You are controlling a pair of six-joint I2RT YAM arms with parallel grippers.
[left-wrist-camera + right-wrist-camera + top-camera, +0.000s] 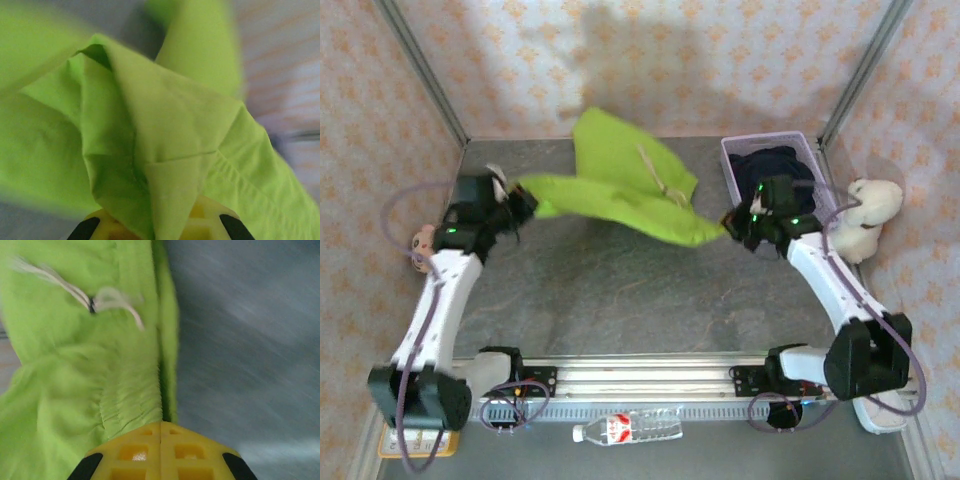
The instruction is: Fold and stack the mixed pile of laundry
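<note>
The lime-green garment (620, 180) with a pale drawstring (660, 180) hangs stretched above the table between both arms. My left gripper (523, 198) is shut on its left end; green cloth (165, 150) bunches out of the yellow fingers (210, 220). At the garment's right tip, my right gripper (730, 225) is shut on the gathered waistband (135, 400), which runs up from the closed yellow fingers (135, 452), with the drawstring (107, 297) above. The dark navy garment (775, 165) lies in the lavender basket at the back right, behind my right wrist.
The lavender basket (730, 165) stands at the back right, with a white plush toy (868, 212) beside it on the right. A small toy (421, 245) lies at the left edge. A water bottle (628, 429) rests below the rail. Patterned walls enclose the grey table (640, 300).
</note>
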